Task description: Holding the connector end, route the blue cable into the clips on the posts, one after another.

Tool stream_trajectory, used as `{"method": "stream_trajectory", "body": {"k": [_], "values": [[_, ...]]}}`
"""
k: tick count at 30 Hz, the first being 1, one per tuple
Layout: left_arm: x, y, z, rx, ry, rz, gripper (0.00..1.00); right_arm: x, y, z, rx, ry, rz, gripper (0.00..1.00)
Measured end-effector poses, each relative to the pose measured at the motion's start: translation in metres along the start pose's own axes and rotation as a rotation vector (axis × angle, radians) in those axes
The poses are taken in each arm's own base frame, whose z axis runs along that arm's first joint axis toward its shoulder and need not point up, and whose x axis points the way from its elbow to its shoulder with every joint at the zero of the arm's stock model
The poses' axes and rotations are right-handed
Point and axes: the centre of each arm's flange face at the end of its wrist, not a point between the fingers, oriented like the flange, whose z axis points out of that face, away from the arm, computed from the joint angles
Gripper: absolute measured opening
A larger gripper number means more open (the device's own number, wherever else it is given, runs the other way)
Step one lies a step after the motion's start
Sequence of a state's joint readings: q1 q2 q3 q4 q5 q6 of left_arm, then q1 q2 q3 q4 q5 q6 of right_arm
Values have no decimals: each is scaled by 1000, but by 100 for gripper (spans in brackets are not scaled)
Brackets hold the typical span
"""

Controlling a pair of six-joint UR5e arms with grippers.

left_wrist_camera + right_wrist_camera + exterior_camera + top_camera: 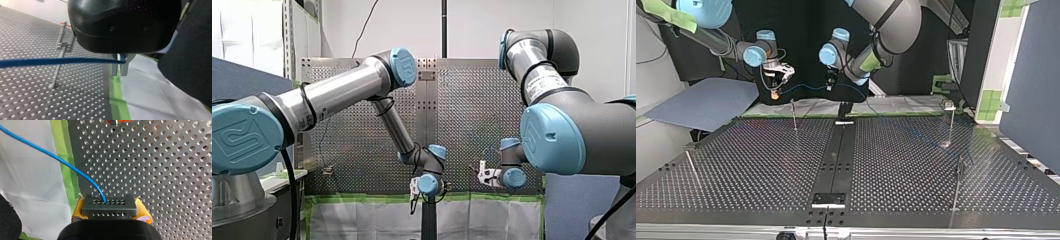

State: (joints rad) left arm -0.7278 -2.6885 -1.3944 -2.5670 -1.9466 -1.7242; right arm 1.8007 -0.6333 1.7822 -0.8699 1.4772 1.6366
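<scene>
Blue cable (pixel 50 61), thin, smooth, probably rubber

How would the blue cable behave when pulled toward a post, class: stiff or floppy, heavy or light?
Probably floppy: the blue cable curves out of the connector held in my right claw. It likely straightens only under tension; its run to my left claw is slack. Being thin, it is probably light.

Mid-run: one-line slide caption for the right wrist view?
Right tool grips the black connector between yellow pads, blue cable arcing away over perforated table and green tape.
</scene>
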Motion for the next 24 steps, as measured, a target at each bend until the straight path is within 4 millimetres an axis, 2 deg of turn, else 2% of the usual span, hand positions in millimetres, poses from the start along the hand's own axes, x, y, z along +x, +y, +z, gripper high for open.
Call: {"method": "stream_trajectory", "body": {"k": [3, 9, 18, 22, 24], "values": [[3, -8, 2, -16, -1, 29, 12, 0, 2, 0, 1, -5, 1, 0], [-11, -22, 10, -25, -36, 31, 12, 0, 4, 0, -2, -8, 2, 0], [-14, -23, 11, -46, -47, 28, 12, 7, 12, 1, -12, -3, 4, 0], [-14, -26, 10, -42, -47, 30, 1, 22, 14, 1, -16, 10, 4, 0], [-14, -28, 9, -35, -46, 31, 1, 31, 14, 0, -16, 18, 4, 0]]}}
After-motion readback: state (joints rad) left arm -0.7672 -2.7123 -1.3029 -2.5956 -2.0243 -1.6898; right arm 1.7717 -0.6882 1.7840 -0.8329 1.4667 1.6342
